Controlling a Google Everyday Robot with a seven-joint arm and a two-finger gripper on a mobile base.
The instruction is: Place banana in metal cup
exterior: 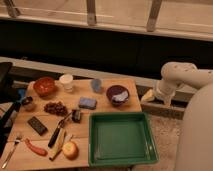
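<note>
Banana [59,144] looks light, soft and easily bruised; I'd pinch it mid-length, across its narrow width. Gripper [149,95] hangs wide and empty, right of the table [80,89].

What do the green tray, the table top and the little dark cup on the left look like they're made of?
Green tray: likely plastic, one even colour with a soft sheen. Table: looks like wood, pale brown with plank lines. Metal cup: probably metal, dark with a glint, though its look leaves that open. The claw hangs beyond the table's right edge, near none of them.
</note>
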